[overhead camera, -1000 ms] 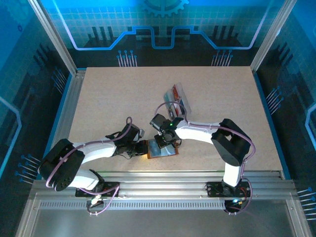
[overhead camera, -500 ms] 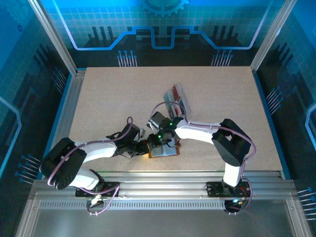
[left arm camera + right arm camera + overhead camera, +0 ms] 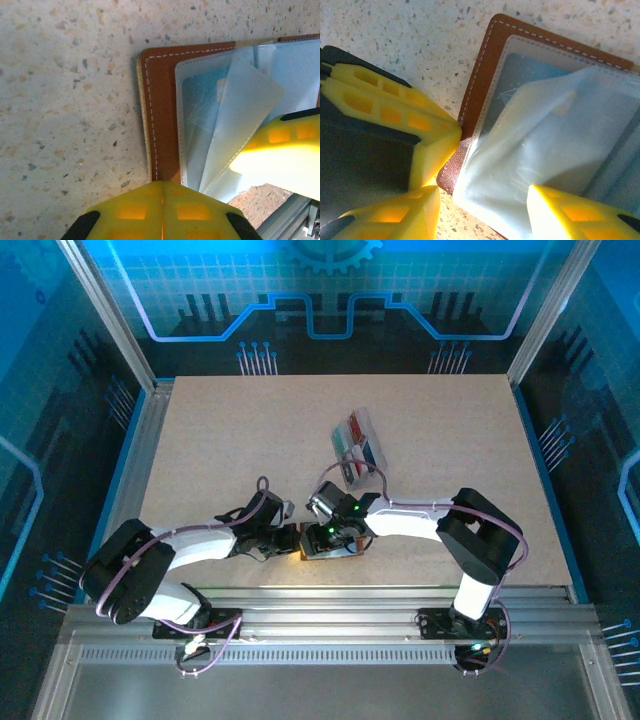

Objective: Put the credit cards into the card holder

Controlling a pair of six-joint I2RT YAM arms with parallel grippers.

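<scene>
The speckled table [image 3: 220,440] lay under both arms, which met near its front edge. Farther back, close behind the right gripper, the clear tray [image 3: 358,474] sat at a slant with the credit cards [image 3: 350,430] in red, teal and blue packed inside it. Between the two grippers lay the card holder [image 3: 162,125], spread open and flat, its stitched brown leather framing clear sleeves [image 3: 240,120]. One sleeve leaf stood raised, and a teal shape showed through the pocket beneath, too blurred to name. The left gripper [image 3: 161,192] was clamped with its yellow fingers together on the holder's leather edge. The right gripper [image 3: 482,197] hung over the sleeves with fingers apart, one fingertip [image 3: 280,155] on the raised leaf, and it covered much of the holder in the top view
</scene>
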